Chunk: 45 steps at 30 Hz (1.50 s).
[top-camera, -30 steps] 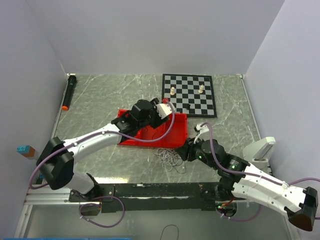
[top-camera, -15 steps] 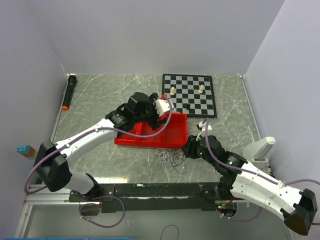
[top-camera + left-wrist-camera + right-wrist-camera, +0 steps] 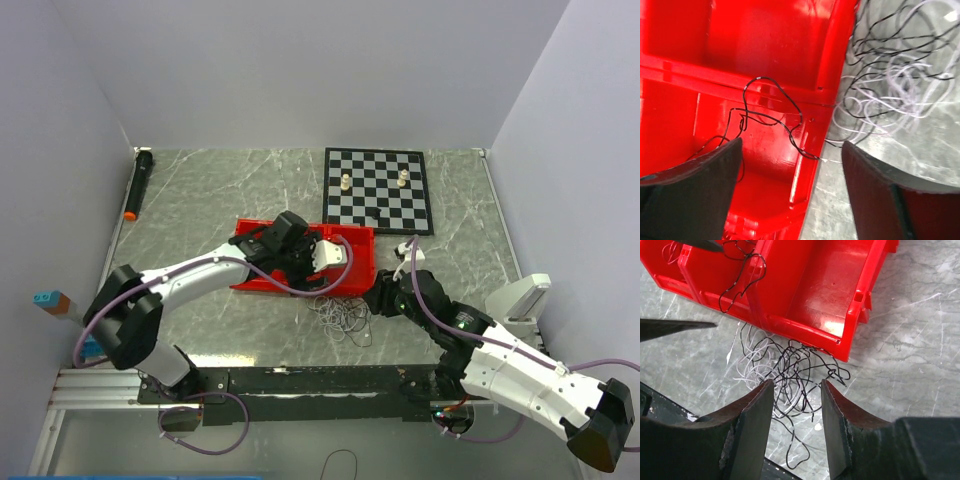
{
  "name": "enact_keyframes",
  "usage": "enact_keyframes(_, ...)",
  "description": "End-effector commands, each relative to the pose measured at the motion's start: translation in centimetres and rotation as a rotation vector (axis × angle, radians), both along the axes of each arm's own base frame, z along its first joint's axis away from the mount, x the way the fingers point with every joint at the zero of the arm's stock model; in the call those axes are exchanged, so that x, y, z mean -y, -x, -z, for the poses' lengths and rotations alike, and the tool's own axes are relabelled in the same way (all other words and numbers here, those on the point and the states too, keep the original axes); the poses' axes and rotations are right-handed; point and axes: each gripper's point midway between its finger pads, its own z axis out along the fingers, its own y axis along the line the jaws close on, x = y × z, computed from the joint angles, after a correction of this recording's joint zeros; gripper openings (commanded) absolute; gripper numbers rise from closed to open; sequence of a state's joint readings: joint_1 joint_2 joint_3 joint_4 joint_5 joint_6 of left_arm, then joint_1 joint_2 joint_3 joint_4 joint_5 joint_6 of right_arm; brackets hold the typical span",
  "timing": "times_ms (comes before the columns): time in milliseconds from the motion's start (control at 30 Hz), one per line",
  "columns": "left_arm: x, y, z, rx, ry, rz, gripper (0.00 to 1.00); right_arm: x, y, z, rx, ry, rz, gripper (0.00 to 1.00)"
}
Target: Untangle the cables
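Observation:
The cables [image 3: 341, 315] are a loose tangle of thin black and white wires on the table, just in front of a red tray [image 3: 362, 262]. One black strand [image 3: 771, 116] trails from the tangle over the tray's rim and lies looped inside the tray [image 3: 765, 45]. My left gripper [image 3: 791, 146] hangs open over the tray's near edge, above that strand and gripping nothing. My right gripper [image 3: 796, 385] stands open low over the tangle [image 3: 790, 365], with nothing between its fingers.
A chessboard [image 3: 378, 190] with three pieces lies behind the tray. A black marker with an orange tip [image 3: 138, 185] lies at the far left, a white object [image 3: 520, 298] at the right edge, and a blue and brown block [image 3: 48, 300] outside the left wall.
My left gripper has moved from the tray's far side toward its near edge and opened wider. The right arm has barely shifted.

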State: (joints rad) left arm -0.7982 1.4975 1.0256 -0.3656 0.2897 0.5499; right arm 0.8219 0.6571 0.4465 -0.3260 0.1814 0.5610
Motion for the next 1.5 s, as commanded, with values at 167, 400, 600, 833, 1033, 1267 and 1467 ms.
enact_keyframes(167, 1.0, -3.5, 0.9, 0.073, 0.018, -0.022, 0.65, -0.9, 0.0, -1.0, 0.011, -0.071, -0.017, 0.5)
enact_keyframes(400, 0.6, -6.3, 0.6, 0.15, 0.034, -0.132, 0.01, -1.0, 0.1, -0.6, 0.007, -0.074, -0.025, 0.49)
enact_keyframes(600, -1.6, -8.0, 1.0, 0.208, 0.012, -0.254, 0.01, -1.3, 0.0, -0.5, 0.006, -0.076, -0.033, 0.48)
enact_keyframes(833, -5.5, -10.1, 5.4, 0.188, -0.195, -0.486, 0.01, -1.3, 0.0, -0.4, 0.005, -0.075, -0.035, 0.48)
enact_keyframes(1033, -4.1, -10.2, 3.3, 0.181, -0.092, -0.468, 0.04, -1.3, 0.0, -0.5, 0.004, -0.069, -0.037, 0.48)
enact_keyframes(1267, -2.6, -8.5, -3.2, 0.163, 0.072, -0.389, 0.51, -1.3, -0.1, -0.8, 0.008, -0.068, -0.034, 0.48)
enact_keyframes(1467, -0.5, -4.6, -9.2, 0.092, 0.267, -0.26, 0.69, -0.6, 0.2, -0.4, -0.009, -0.054, -0.016, 0.48)
